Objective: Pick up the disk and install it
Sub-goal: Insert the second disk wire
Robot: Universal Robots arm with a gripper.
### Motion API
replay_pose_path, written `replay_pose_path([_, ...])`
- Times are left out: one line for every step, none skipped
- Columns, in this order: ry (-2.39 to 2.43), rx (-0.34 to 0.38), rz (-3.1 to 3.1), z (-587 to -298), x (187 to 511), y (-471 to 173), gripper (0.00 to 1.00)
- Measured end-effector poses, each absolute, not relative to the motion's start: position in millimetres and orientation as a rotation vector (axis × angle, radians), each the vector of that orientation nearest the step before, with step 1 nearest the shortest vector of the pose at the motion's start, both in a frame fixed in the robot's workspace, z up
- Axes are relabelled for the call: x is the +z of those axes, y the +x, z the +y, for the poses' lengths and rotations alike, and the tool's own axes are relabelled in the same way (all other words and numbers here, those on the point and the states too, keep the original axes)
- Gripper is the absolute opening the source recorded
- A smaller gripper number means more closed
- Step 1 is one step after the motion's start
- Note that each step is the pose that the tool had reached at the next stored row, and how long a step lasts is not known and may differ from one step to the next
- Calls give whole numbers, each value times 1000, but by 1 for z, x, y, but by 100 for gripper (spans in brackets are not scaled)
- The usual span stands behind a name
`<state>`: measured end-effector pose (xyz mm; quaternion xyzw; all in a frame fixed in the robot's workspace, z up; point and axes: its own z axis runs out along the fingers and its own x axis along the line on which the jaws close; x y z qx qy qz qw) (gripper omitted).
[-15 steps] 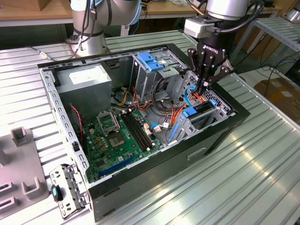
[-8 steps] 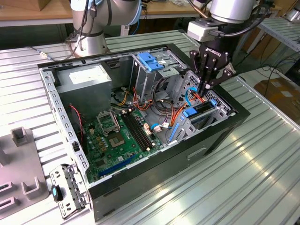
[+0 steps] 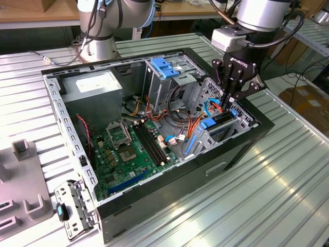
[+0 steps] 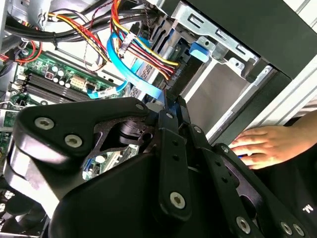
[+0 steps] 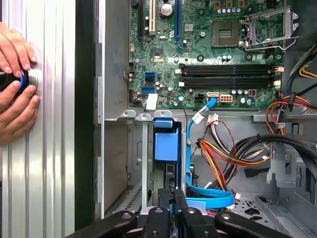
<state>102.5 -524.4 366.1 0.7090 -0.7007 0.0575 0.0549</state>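
Black gripper (image 3: 230, 101) fingers closed narrowly on the disk (image 3: 224, 121), standing edgewise directly beneath, inside case bay (image 3: 241, 123)

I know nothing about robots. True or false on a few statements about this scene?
1. The computer case lies open, with its motherboard showing. True.
2. The robot's hand hangs above the grey power-supply box. False: it is at the drive bay on the exterior view's right, closed on the disk.
3. A person's hand rests on the ribbed table beside the case. True, as seen in the first wrist view.
4. The disk lies flat on the table. False: it stands on edge inside the bay.
5. All the cables inside are black. False: there are also orange, yellow, red and blue ones.
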Motion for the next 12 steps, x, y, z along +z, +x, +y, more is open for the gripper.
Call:
replay_pose_path([2158, 169, -2130, -525, 366, 102, 16])
replay_pose_path([2167, 156, -2136, -525, 366, 101, 16])
replay_pose_path([2174, 147, -2142, -526, 366, 100, 16])
replay_pose_path([2180, 137, -2147, -526, 366, 100, 16])
replay_pose_path([2188, 124, -2153, -527, 366, 99, 16])
replay_pose_path([2199, 104, -2164, -528, 366, 98, 16])
replay_pose_path([2207, 90, -2171, -528, 366, 97, 16])
replay_pose_path([2217, 70, -2182, -530, 366, 97, 16])
replay_pose_path([2223, 60, -2187, -532, 365, 96, 16])
replay_pose_path([2229, 48, -2193, -535, 365, 96, 16])
replay_pose_path([2232, 42, -2197, -537, 365, 96, 16])
replay_pose_path([2235, 37, -2200, -539, 365, 96, 16])
